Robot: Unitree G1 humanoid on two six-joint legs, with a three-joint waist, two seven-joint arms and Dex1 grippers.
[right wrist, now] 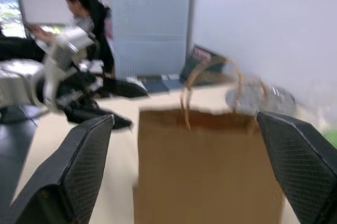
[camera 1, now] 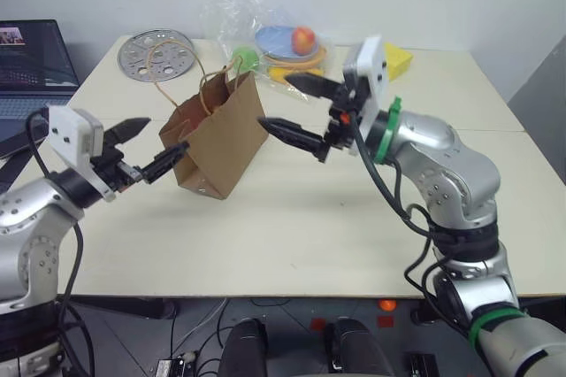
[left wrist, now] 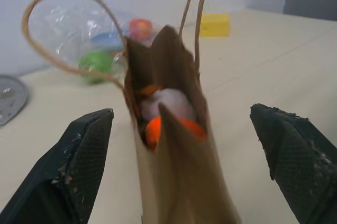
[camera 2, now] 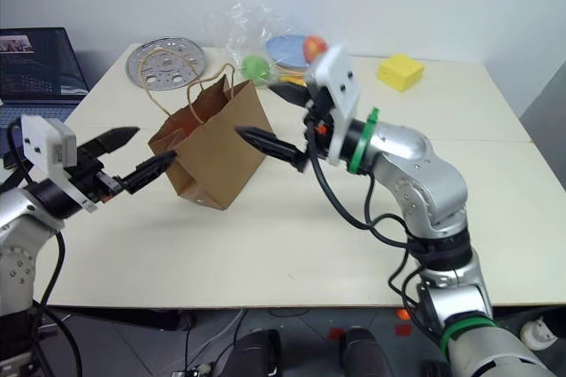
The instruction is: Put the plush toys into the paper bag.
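Brown kraft paper bag (camera 1: 219, 142) stands creased between my grippers, soft orange-and-white plush toys (left wrist: 167, 112) inside. I see left gripper (camera 1: 149, 149) and right gripper (camera 1: 296, 110) both spread apart, gripping nothing, fingertips just beside its sides.

The paper bag (camera 1: 217, 141) stands on the table (camera 1: 292, 226) between my left gripper (camera 1: 152, 149) on its left and my right gripper (camera 1: 296, 110) on its right, both spread wide and apart from it. The plush toys (left wrist: 167, 109) lie inside the bag. Behind it are a perforated disc (camera 1: 156, 54), a plastic bag of fruit (camera 1: 265, 41) and, further right, a sponge block (camera 1: 395, 60).
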